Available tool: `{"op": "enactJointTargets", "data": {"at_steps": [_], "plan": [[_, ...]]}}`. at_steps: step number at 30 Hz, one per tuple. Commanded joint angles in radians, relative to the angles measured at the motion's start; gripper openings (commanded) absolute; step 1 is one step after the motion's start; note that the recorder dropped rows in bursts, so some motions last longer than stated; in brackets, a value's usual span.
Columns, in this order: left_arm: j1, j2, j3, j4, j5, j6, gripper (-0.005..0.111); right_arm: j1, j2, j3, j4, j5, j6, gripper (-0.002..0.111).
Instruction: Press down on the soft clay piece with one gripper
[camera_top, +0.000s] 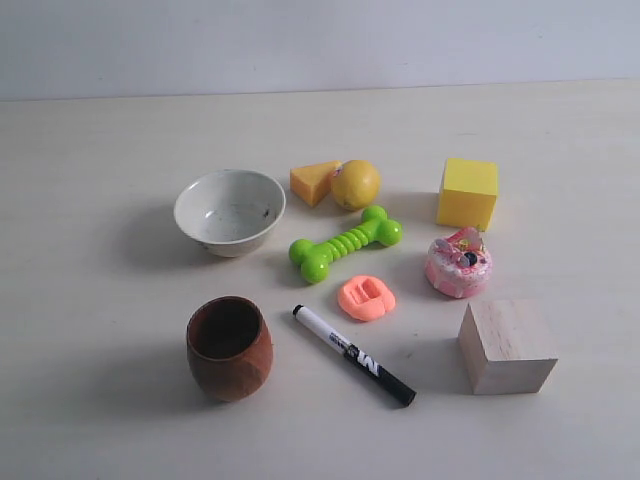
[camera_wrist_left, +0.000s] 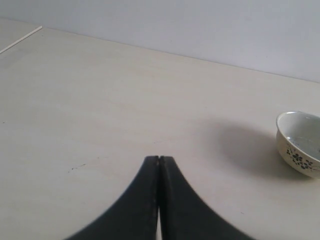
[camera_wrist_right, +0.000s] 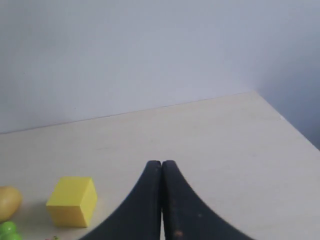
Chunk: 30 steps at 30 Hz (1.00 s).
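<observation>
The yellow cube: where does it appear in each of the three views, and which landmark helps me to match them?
Exterior view: the yellow cube stands in the upper right of the picture, above the pink toy cake.
Right wrist view: the cube stands between the yellow fruit and the shut right gripper.
Left wrist view: not in it.
Shared landmark: the yellow fruit, also near the cube in the exterior view.

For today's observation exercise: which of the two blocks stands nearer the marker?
The pale wooden block, beside the marker; the yellow block sits farther back, beyond the pink toy cake.
</observation>
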Motion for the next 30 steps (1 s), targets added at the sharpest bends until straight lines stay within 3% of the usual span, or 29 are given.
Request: {"op": "enactJointTargets", "data": {"at_steps": [1,8,12,21,30], "plan": [[-0.005,-0.007,0.003,-0.006,-0.001,0.003,0.000,-0.030,-0.151,0.108,0.003,-0.130,-0.001,0.000],[-0.005,-0.007,0.003,-0.006,-0.001,0.003,0.000,-0.030,-0.192,0.177,0.063,-0.164,-0.044,0.000],[-0.005,-0.007,0.003,-0.006,-0.001,0.003,0.000,-0.030,-0.214,0.265,0.240,-0.256,-0.242,0.000],[-0.005,-0.007,0.003,-0.006,-0.001,0.003,0.000,-0.030,-0.339,0.461,0.262,-0.255,-0.290,0.000],[-0.005,-0.007,0.003,-0.006,-0.001,0.003,0.000,-0.030,-0.387,0.513,0.316,-0.248,-0.372,0.000]]}}
